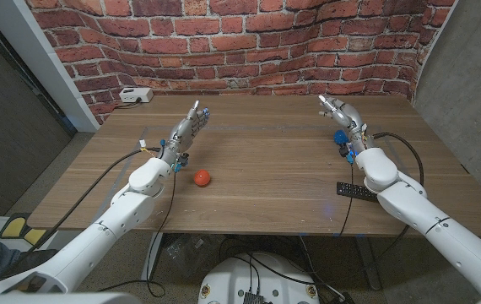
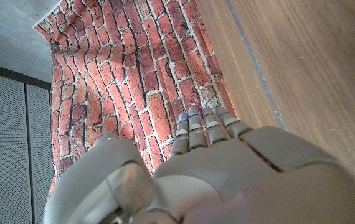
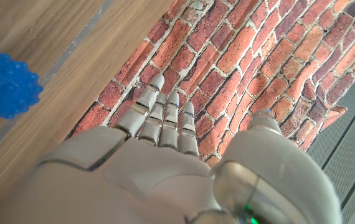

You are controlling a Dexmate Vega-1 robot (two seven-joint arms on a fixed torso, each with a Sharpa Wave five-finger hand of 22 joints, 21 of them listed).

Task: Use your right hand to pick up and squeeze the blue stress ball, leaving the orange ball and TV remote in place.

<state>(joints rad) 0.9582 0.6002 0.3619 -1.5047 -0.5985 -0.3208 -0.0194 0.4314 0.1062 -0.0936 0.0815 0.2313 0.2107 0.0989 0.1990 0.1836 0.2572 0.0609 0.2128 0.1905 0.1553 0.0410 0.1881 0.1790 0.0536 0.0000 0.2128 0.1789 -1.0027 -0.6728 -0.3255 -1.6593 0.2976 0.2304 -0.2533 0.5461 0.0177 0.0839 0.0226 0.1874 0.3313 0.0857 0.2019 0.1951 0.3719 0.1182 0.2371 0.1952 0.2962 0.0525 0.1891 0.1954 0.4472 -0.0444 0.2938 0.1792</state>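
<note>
Right hand [image 1: 342, 113] hovers with fingers [image 3: 164, 118] spread, holding nothing, blue stress ball [image 1: 341, 137] just beside it on the counter [image 1: 266, 160]. Spiky, soft, probably light; wrap around its middle.

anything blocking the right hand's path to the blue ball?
Nothing visible. The right hand is open above the table, and the blue stress ball sits on the table just beside it with bare wood between them. The TV remote and orange ball lie well off that line.
</note>
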